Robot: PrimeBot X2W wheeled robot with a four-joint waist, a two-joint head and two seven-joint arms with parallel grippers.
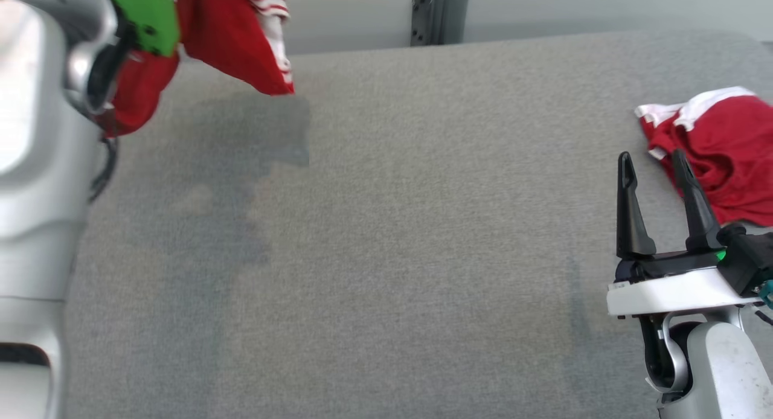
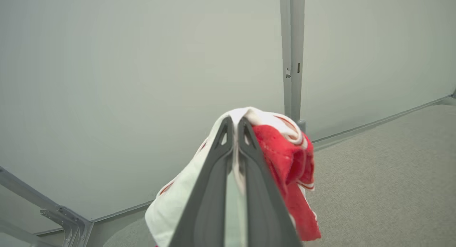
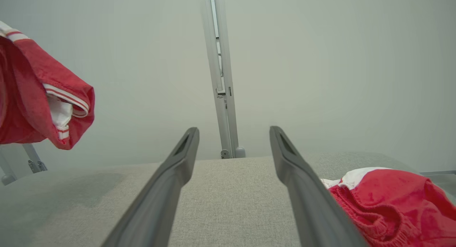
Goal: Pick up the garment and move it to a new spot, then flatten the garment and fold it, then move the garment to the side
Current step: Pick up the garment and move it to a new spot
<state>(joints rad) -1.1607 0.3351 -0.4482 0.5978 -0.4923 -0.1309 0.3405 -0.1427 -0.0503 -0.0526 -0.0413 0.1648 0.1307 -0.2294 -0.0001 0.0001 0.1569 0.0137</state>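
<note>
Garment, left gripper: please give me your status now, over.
Left gripper shut on red garment, held above grey surface. Right gripper open, empty. Another red cloth lies beside it.

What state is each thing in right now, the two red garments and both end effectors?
held garment: lifted off the grey surface, hanging bunched
left end effector: shut on the held garment
right end effector: open, empty
second garment: lying crumpled on the grey surface
</note>
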